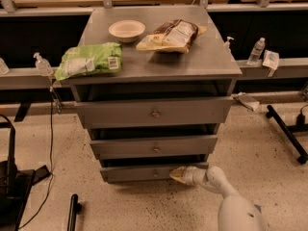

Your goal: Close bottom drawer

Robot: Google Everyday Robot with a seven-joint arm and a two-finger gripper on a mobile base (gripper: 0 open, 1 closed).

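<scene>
The bottom drawer (139,173) is the lowest, narrowest grey front of the cabinet, with a small round knob (155,173) at its centre. It stands pulled out a little, with a dark gap above it. My gripper (177,175) comes in from the lower right on a white arm (226,191). Its yellowish tip rests against the right part of the drawer front, just right of the knob.
The middle drawer (154,147) and top drawer (154,112) also stand slightly out. On the cabinet top lie a green bag (89,60), a white bowl (126,30) and a brown snack bag (172,35). A black stand (73,211) sits at lower left, and black legs (288,133) at right.
</scene>
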